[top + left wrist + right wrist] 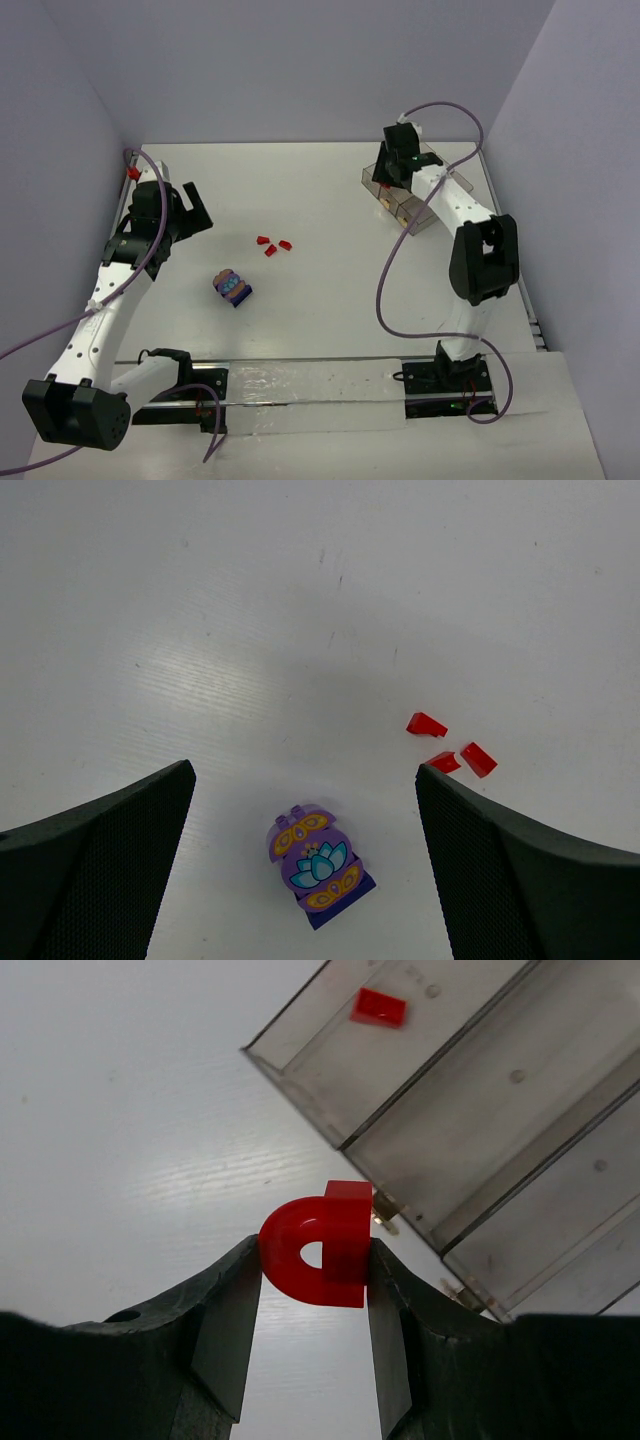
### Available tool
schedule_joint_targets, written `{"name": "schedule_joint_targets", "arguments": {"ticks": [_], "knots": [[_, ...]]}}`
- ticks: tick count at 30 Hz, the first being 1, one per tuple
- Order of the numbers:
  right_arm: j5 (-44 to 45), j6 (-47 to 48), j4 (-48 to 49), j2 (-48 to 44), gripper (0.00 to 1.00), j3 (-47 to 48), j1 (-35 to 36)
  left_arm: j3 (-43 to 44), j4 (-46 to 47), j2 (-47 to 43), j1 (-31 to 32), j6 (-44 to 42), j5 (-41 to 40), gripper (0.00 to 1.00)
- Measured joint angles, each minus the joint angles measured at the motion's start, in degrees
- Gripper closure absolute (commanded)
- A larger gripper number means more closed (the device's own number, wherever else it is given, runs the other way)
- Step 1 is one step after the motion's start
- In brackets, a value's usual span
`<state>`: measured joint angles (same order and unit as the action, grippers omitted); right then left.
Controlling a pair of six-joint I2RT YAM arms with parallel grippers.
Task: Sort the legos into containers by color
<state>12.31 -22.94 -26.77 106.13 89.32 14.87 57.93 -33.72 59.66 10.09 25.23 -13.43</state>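
Pinching a red arch (318, 1250) by its curved back and flat base, the right gripper (312, 1255) hovers at the tray (520, 1130), whose three troughs spread away toward 1 o'clock from the arch. One red brick (379, 1007) already lies in the trough at 12 o'clock, so the arch most likely belongs there with it. The grip on the curved back and base leaves the faces free, which should let it drop cleanly. The arch sits just outside the tray's outer wall in this view (how high above the rim, I cannot tell), so a release here could land it on that edge or on the table. Bare table (320, 330) lies open toward 9 o'clock, with nothing to snag.

The left gripper (305, 775) holds nothing, jaws spread wide above the table. A purple brick (317, 865) lies between its fingers at 6 o'clock, and three small red bits (427, 724) sit at 3 o'clock, just beside the right finger. That pose looks like a wait over the remaining pieces, well apart from the tray.
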Motion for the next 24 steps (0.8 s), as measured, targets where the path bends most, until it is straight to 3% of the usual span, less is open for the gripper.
{"name": "schedule_joint_targets", "arguments": {"ticks": [13, 15, 17, 19, 24], "knots": [[0.1, -0.6, -4.1, 18.5, 0.58, 21.0, -5.2, 0.1, -0.5, 0.7, 0.0, -0.3, -0.2, 0.01], [0.2, -0.4, -5.4, 20.4, 0.53, 23.7, -5.5, 0.2, -0.8, 0.9, 0.0, -0.4, -0.4, 0.01], [0.4, -0.1, -6.1, 22.2, 0.37, 26.6, -5.8, 0.4, -1.1, 1.3, 0.0, -0.4, -0.5, 0.01], [0.4, 0.2, -6.5, 23.2, 0.3, 28.1, -6.0, 0.5, -1.2, 1.4, 0.0, -0.4, -0.6, 0.01], [0.3, 1.0, -7.7, 23.4, 0.27, 28.5, -6.3, 0.7, -1.3, 1.4, 0.0, -0.4, -0.7, 0.01]]}}
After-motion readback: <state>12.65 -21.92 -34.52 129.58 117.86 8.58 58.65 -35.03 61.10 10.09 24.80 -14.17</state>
